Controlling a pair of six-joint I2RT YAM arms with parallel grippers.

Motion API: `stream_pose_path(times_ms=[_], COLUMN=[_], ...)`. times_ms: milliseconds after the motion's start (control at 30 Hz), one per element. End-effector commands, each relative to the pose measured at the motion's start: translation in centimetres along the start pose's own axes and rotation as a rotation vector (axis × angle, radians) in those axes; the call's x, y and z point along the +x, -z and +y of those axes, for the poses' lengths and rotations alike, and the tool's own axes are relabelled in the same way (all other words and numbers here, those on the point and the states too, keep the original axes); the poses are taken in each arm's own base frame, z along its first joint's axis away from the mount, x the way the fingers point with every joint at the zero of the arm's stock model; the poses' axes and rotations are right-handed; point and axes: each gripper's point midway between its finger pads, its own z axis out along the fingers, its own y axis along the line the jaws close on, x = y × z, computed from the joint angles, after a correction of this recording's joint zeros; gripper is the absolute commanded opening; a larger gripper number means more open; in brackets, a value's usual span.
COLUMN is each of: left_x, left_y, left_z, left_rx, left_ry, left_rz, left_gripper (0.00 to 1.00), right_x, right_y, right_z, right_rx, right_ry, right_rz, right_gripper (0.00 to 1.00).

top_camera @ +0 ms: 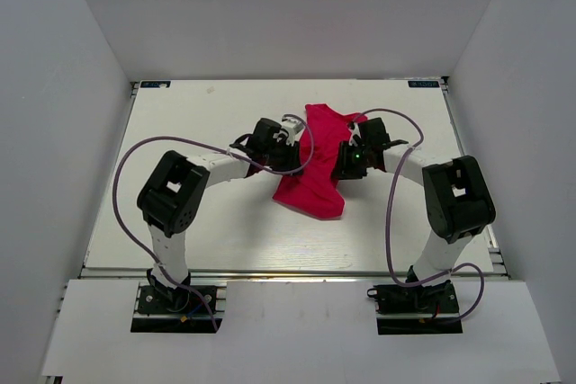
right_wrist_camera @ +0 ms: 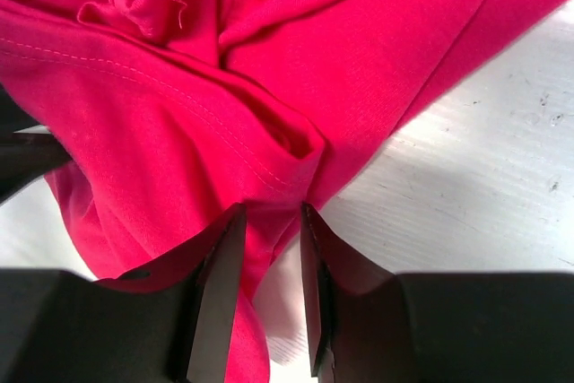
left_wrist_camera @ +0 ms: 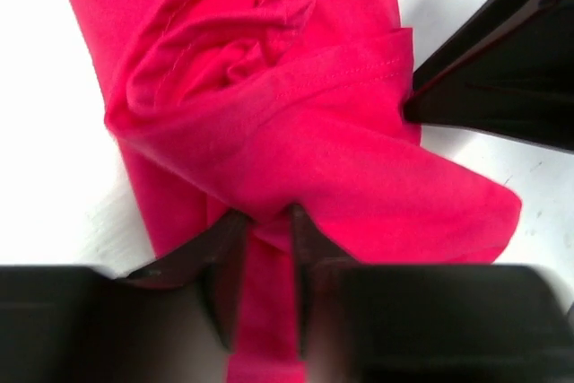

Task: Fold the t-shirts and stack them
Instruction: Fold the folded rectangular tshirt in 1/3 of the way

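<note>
One crimson-pink t-shirt (top_camera: 315,182) lies bunched and crumpled in the middle of the white table (top_camera: 180,222). My left gripper (top_camera: 290,138) is at its left upper edge. In the left wrist view the gripper (left_wrist_camera: 266,217) is closing on a strip of the cloth (left_wrist_camera: 314,132), which fills the gap between its fingers. My right gripper (top_camera: 349,156) is at the shirt's right upper edge. In the right wrist view it (right_wrist_camera: 269,213) is closing on a gathered fold of the hemmed cloth (right_wrist_camera: 179,132) at its tips, with bare table showing behind the fingers. The neck tag is hidden.
Grey walls enclose the table on three sides. The two grippers stand close, facing each other across the shirt; the right one shows as a dark shape (left_wrist_camera: 502,69) in the left wrist view. Purple cables (top_camera: 135,159) loop beside both arms.
</note>
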Motion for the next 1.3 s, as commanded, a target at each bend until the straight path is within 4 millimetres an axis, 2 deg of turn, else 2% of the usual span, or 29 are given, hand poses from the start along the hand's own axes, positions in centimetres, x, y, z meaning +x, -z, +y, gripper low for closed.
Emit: stream_pose_path(times_ms=[0, 67, 167, 200, 267, 300, 400, 433, 500, 533, 567, 667, 733, 833, 867, 933, 1000, 1033, 1067, 1100, 1167, 1233, 1267], left_x=[-2.3, -2.8, -3.8, -4.2, -4.6, -4.9, -6.9, -7.6, -8.2, -7.9, -8.2, -8.1, -8.7, -9.1, -9.1, -9.7, -8.9, -9.3, -8.8, -9.1, -8.2, -8.3, -7.8], left_y=[-0.3, -0.3, 0.1, 0.5, 0.8, 1.0, 2.3, 3.0, 3.6, 3.6, 4.1, 4.1, 3.4, 1.7, 1.3, 0.7, -0.7, -0.8, -1.1, -1.2, -1.7, -1.9, -2.0], left_z=[-1.3, -1.5, -1.6, -1.6, -1.8, -1.9, -2.3, -2.6, -2.6, -1.9, -2.8, -3.3, -2.8, -1.3, -1.2, -0.3, 1.4, 2.2, 2.7, 3.3, 4.3, 4.1, 4.0], left_rx=[0.062, 0.064, 0.057, 0.049, 0.05, 0.052, 0.062, 0.063, 0.049, 0.038, 0.077, 0.122, 0.103, 0.048, 0.047, 0.03, -0.027, -0.049, -0.063, -0.072, -0.081, -0.072, -0.06], left_ry=[-0.047, -0.051, -0.068, -0.072, -0.095, -0.108, -0.179, -0.211, -0.267, -0.283, -0.319, -0.427, -0.433, -0.421, -0.417, -0.423, -0.405, -0.386, -0.374, -0.357, -0.339, -0.329, -0.326], left_rz=[-0.052, -0.061, -0.085, -0.099, -0.11, -0.118, -0.174, -0.193, -0.22, -0.214, -0.222, -0.221, -0.237, -0.197, -0.186, -0.189, -0.156, -0.155, -0.126, -0.126, -0.092, -0.093, -0.084], left_gripper=[0.33, 0.21, 0.14, 0.12, 0.1, 0.1, 0.1, 0.1, 0.1, 0.11, 0.13, 0.18, 0.18, 0.18, 0.18, 0.18, 0.18, 0.18, 0.18, 0.21, 0.38, 0.68, 0.86], right_x=[-1.0, -1.2, -2.1, -2.8, -3.3, -4.1, -4.9, -4.3, -4.7, -4.7, -4.4, -4.1, -3.9, -3.8, -3.3, -4.0, -4.8, -5.0, -5.0, -5.7, -5.6, -6.4, -6.3], right_y=[0.2, 0.0, -0.1, 0.3, 0.8, 1.9, 3.5, 3.6, 4.9, 5.1, 5.7, 5.6, 5.4, 4.9, 4.1, 4.0, 3.5, 3.4, 2.9, 3.0, 2.3, 2.1, 1.6], right_z=[0.9, 1.7, 3.2, 3.8, 4.0, 4.4, 3.3, 2.7, 2.8, 2.6, 2.4, 1.6, 1.8, 1.0, 0.4, -0.1, -1.0, -1.2, -1.8, -2.3, -2.9, -3.0, -3.1], right_rx=[-0.031, -0.078, -0.165, -0.179, -0.172, -0.167, -0.077, -0.055, -0.031, -0.013, 0.0, 0.036, 0.028, 0.057, 0.075, 0.103, 0.148, 0.161, 0.181, 0.21, 0.232, 0.234, 0.237], right_ry=[0.013, 0.027, 0.042, 0.051, 0.061, 0.08, 0.07, 0.063, 0.062, 0.049, 0.032, 0.012, 0.012, -0.012, -0.019, -0.023, -0.028, -0.037, -0.047, -0.06, -0.074, -0.078, -0.075], right_rz=[-0.027, -0.023, -0.038, -0.064, -0.091, -0.131, -0.184, -0.178, -0.219, -0.229, -0.238, -0.241, -0.23, -0.219, -0.198, -0.212, -0.228, -0.232, -0.225, -0.244, -0.219, -0.231, -0.22], right_gripper=[0.36, 0.35, 0.03, 0.0, 0.0, 0.0, 0.0, 0.0, 0.0, 0.0, 0.0, 0.0, 0.0, 0.0, 0.0, 0.0, 0.0, 0.0, 0.0, 0.0, 0.0, 0.0, 0.0])
